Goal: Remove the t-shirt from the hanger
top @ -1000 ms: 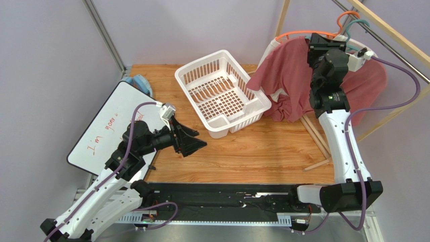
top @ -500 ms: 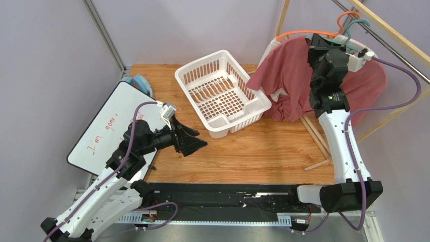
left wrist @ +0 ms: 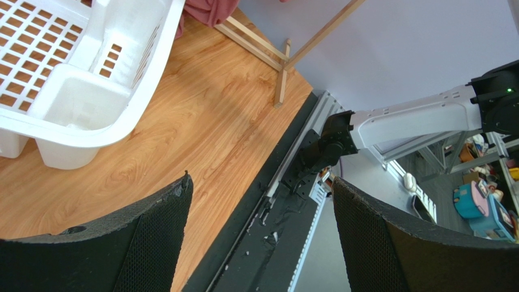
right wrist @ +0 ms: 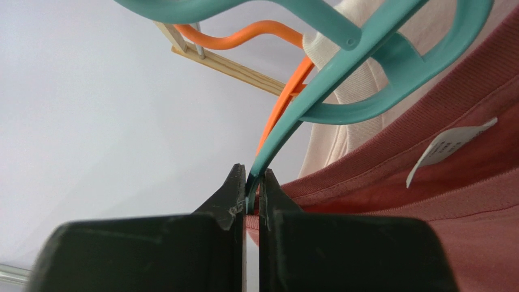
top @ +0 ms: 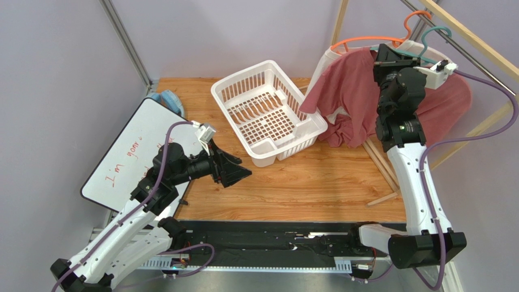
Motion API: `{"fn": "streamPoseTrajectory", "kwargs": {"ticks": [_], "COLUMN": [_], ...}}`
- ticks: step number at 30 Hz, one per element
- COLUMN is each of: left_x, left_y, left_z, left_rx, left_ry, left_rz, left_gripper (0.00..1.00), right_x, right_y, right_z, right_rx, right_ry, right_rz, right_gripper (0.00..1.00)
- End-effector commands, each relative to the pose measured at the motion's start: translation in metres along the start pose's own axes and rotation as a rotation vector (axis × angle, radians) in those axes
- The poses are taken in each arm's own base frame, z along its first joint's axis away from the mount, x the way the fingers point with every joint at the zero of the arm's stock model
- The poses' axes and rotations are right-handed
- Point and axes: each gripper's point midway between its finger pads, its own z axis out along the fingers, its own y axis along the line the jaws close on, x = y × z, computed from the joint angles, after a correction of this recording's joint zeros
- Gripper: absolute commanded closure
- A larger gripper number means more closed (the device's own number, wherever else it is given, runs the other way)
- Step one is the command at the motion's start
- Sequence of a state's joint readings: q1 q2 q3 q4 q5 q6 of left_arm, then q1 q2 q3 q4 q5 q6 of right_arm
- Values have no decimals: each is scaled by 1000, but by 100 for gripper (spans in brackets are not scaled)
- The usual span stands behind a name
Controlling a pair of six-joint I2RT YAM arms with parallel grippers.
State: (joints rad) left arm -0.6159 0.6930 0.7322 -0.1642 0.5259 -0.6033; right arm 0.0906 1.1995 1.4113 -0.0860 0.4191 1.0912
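Now the dusty-red t-shirt [top: 347, 97] sags crumpled beside the right gripper [right wrist: 251, 188], which has closed onto the teal hanger [right wrist: 396, 55] arm since a second ago. The left gripper [left wrist: 261, 181] has its jaws wide apart.

Bright, even light; soft shadows

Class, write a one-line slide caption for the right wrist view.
Right pincer shut on the teal hanger, red t-shirt alongside.
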Motion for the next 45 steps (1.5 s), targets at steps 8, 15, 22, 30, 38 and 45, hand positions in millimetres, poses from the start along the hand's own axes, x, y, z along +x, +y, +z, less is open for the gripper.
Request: {"fn": "streamPoseTrajectory", "kwargs": {"ticks": [8,15,22,30,38,45], "left_x": [-9,-6,-2,3,8,6], "left_y": [-10,-5,-2,5,11,11], "left_z": [6,13,22,28,36,36], "left_rx": [32,30,44,32,33,18], "left_ry": [18,34,59,79,102,125], "left_rz": [-13,-34,-58,-81,-104,-98], "left_gripper": [12,13,14,14,15,14], "right_x": [-35,-37,-41,-50,-38,-18], "right_y": [38,20,4,-10,-22,-45], "right_z": [-13,-14,-5,-2,-3,-34], "right_rx": [-154,-100,-66,-22,-17,59], "right_ry": [-119,-129,-172,-224,-183,-29], "right_rz": [-248,-437,-673,-901,-1005,-851], "right_gripper": [100,100,100,100,100,100]}}
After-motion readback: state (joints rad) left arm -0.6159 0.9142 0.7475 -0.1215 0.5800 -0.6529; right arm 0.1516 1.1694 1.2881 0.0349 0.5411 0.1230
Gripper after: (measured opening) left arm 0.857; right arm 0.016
